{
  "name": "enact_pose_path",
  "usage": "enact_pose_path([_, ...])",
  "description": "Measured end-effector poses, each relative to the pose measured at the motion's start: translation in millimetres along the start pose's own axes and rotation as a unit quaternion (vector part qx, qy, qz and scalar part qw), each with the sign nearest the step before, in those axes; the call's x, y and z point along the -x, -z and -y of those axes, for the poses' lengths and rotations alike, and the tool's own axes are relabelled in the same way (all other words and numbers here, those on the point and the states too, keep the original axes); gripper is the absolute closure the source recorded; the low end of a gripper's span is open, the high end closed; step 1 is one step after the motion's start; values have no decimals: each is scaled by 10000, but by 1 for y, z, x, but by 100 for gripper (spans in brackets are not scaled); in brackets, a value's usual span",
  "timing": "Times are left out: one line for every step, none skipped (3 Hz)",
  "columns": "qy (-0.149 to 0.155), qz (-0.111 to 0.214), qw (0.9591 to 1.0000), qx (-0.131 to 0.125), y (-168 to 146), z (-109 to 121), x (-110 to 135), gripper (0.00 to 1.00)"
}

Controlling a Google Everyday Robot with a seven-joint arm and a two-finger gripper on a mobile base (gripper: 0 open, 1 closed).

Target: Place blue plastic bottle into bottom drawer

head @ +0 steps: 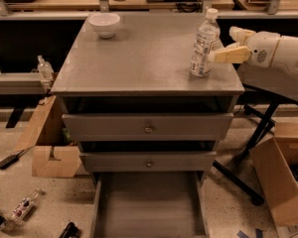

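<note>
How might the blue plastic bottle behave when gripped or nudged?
Tall, narrow and upright, the blue plastic bottle would probably tip if nudged high. Its clear walls likely flex when squeezed. The gripper sits open beside it at label height.

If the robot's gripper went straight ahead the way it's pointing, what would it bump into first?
Most likely the blue plastic bottle. The gripper sits open at the right edge of the cabinet top, pointing left at the upright bottle just ahead of it. From this single view it is hard to judge depth exactly.
</note>
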State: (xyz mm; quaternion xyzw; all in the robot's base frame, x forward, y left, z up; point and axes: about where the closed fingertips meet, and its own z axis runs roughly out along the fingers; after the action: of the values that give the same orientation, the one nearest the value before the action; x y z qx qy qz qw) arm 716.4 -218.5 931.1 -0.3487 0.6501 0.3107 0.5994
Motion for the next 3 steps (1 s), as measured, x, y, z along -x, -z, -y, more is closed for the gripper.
enact_pose_path([236,82,9996,104,-14,6,-6,0])
enact_pose_path([497,55,9986,153,-27,12,-7,0])
enact_pose_path([625,9,9980,109,-38,17,-9,0])
